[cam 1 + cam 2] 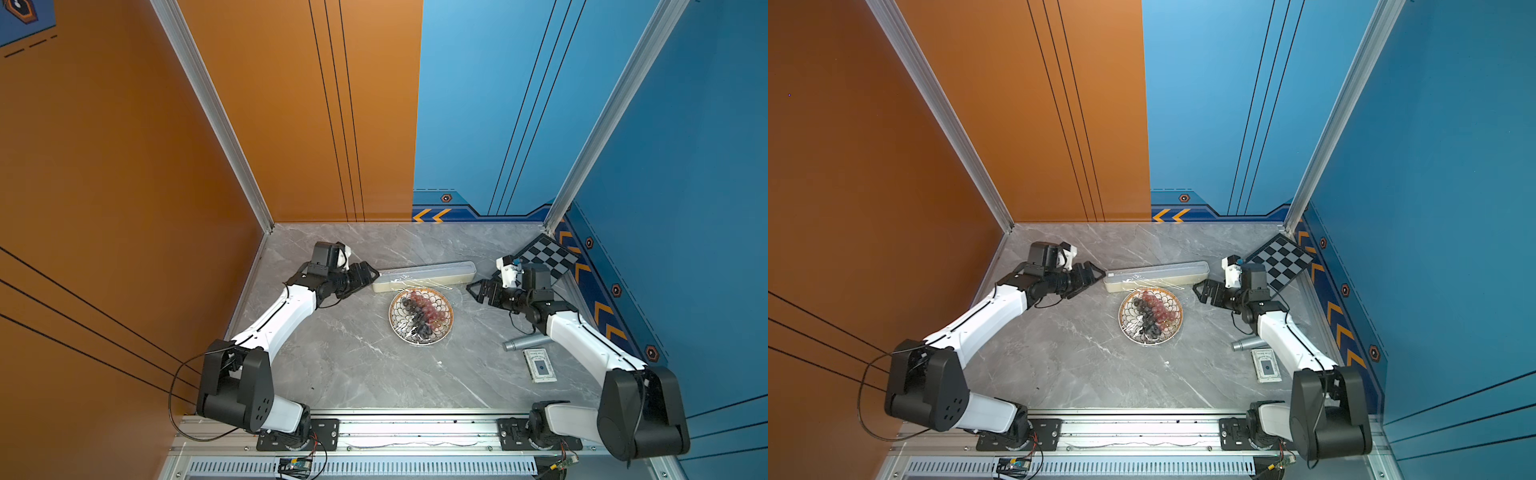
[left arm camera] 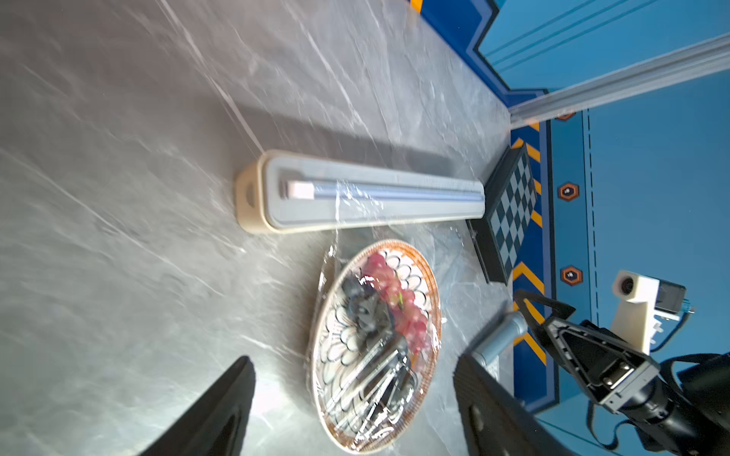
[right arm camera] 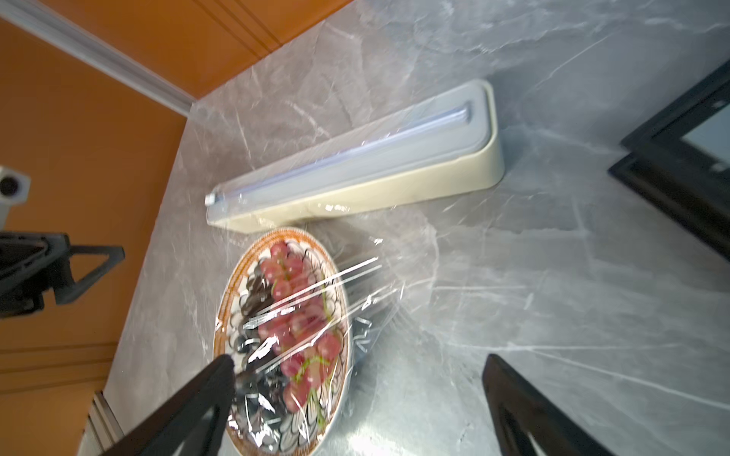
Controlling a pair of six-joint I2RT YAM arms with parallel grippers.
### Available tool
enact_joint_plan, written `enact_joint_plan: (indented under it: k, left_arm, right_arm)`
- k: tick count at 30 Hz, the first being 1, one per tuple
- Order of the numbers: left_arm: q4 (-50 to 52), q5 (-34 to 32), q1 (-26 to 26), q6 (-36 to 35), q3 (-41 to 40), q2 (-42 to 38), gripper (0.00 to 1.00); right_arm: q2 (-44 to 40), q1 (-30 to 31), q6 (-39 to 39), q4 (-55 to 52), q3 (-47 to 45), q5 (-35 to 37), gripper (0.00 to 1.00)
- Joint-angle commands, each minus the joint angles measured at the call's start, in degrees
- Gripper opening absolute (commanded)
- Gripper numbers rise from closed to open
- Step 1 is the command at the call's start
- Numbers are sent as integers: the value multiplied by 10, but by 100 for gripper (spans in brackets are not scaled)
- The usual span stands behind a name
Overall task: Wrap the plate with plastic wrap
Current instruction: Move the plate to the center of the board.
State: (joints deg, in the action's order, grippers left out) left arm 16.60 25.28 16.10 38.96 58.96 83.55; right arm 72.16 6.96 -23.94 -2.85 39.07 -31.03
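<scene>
The plate (image 1: 397, 320) with red and dark grapes sits mid-table, seen in both top views (image 1: 1126, 320). Plastic wrap (image 1: 415, 330) lies crinkled over it and runs back to the cream dispenser box (image 1: 424, 275) just behind. My left gripper (image 1: 365, 282) hovers by the box's left end, open and empty. My right gripper (image 1: 473, 293) hangs near the box's right end, also open and empty. In the left wrist view the wrap (image 2: 371, 379) glints over the plate (image 2: 432, 284) between the spread jaws of the gripper (image 2: 353, 359). In the right wrist view the gripper (image 3: 357, 357) is wide apart above the wrapped plate (image 3: 237, 276).
A black-and-white chessboard (image 1: 544, 257) leans at the back right corner. A grey cylinder (image 1: 523, 343) and a small card box (image 1: 539, 365) lie under the right arm. Orange and blue walls close in the table on three sides.
</scene>
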Motion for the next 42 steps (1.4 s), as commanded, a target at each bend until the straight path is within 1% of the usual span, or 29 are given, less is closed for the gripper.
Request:
enact_joint_plan:
  k: [1, 4, 6, 11, 14, 16, 19, 22, 30, 31, 32, 35, 38, 40, 42]
  left_arm:
    - [-2, 15, 41, 16, -19, 36, 85]
    - [-78, 31, 61, 56, -23, 87, 85]
    - [-113, 29, 75, 74, -21, 113, 85]
    - [-154, 41, 101, 97, -11, 155, 85]
    - [-154, 40, 107, 99, -13, 160, 85]
    - [-154, 47, 110, 101, -13, 163, 85]
    - [-153, 54, 120, 102, -15, 161, 85]
    - [-154, 55, 127, 109, -24, 148, 85]
    - [-154, 39, 156, 137, -93, 95, 85]
    - [-153, 35, 158, 139, -103, 89, 85]
    - [-149, 28, 158, 139, -111, 84, 89]
    - [-101, -3, 147, 115, -112, 67, 91]
    - [-70, -11, 121, 94, -103, 48, 92]
    - [-63, -12, 95, 85, -98, 34, 93]
    - [-63, -11, 72, 72, -87, 26, 94]
  right_arm:
    - [-4, 34, -80, 77, -50, 29, 100]
    - [44, 65, -111, 109, -48, 31, 100]
    - [76, 87, -128, 136, -44, 34, 100]
    - [138, 138, -162, 194, -29, 39, 100]
    - [160, 153, -185, 216, -27, 36, 100]
    - [166, 164, -187, 219, -23, 37, 100]
    - [162, 178, -195, 221, -24, 30, 100]
    - [142, 191, -201, 210, -35, 31, 100]
    - [60, 219, -217, 152, -97, 48, 100]
    - [49, 218, -220, 142, -105, 50, 100]
    - [40, 215, -218, 132, -112, 54, 100]
    - [6, 193, -196, 77, -120, 65, 100]
    - [-28, 154, -160, 0, -118, 48, 100]
    - [-62, 115, -130, -50, -116, 44, 100]
    - [-90, 67, -112, -60, -118, 31, 100]
